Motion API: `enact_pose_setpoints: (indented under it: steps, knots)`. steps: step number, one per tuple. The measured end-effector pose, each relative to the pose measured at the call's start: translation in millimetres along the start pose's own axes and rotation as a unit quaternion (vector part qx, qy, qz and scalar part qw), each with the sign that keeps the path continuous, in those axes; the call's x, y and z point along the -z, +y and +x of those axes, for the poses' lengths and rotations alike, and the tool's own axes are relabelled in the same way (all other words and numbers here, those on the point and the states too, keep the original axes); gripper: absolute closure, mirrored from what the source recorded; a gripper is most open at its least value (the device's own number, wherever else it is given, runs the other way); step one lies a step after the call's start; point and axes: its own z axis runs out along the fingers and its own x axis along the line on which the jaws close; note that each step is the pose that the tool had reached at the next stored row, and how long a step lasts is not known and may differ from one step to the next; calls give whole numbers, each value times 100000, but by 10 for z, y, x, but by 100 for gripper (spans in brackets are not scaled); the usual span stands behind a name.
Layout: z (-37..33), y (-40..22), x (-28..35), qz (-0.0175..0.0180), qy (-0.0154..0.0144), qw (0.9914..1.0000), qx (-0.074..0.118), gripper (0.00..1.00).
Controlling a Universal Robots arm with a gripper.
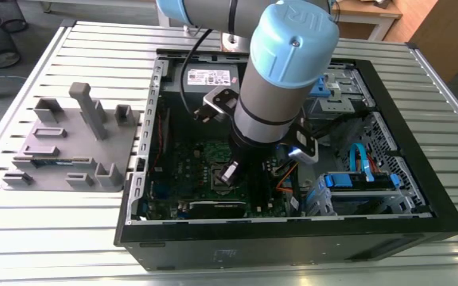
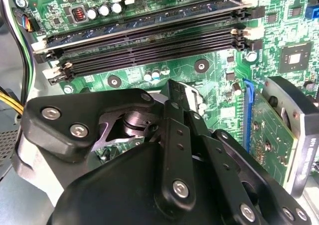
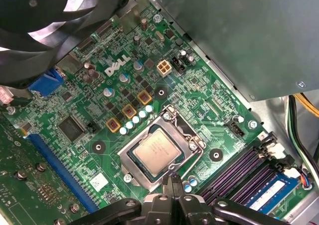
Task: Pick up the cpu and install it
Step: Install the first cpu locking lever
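The cpu [image 3: 158,152], a small square chip with a dull silvery top, lies flat inside the metal-framed socket [image 3: 193,136] of the green board [image 3: 75,105]. My gripper [image 3: 172,184] hangs just off the socket's edge, its black fingers pressed together and holding nothing. The second wrist view looks along the gripper [image 2: 174,90] from behind, with its closed tips low over the board. In the exterior view the gripper [image 1: 229,174] reaches down into the open computer case [image 1: 145,155], over the middle of the board.
A grey block tray [image 1: 70,149] stands on the slatted table at the exterior view's left. Around the socket are memory slots [image 2: 149,40], an upright card [image 2: 271,130], a black fan [image 3: 45,15] and a grey metal box [image 3: 239,30]. Blue drive brackets [image 1: 356,182] and cables crowd the case's right.
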Motion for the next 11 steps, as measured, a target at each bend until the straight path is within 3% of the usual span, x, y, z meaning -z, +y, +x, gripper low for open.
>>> enact_pose_setpoints:
  steps: [11]
  knots:
    - [13,-16,-49,31,-33,100000,-5,89]
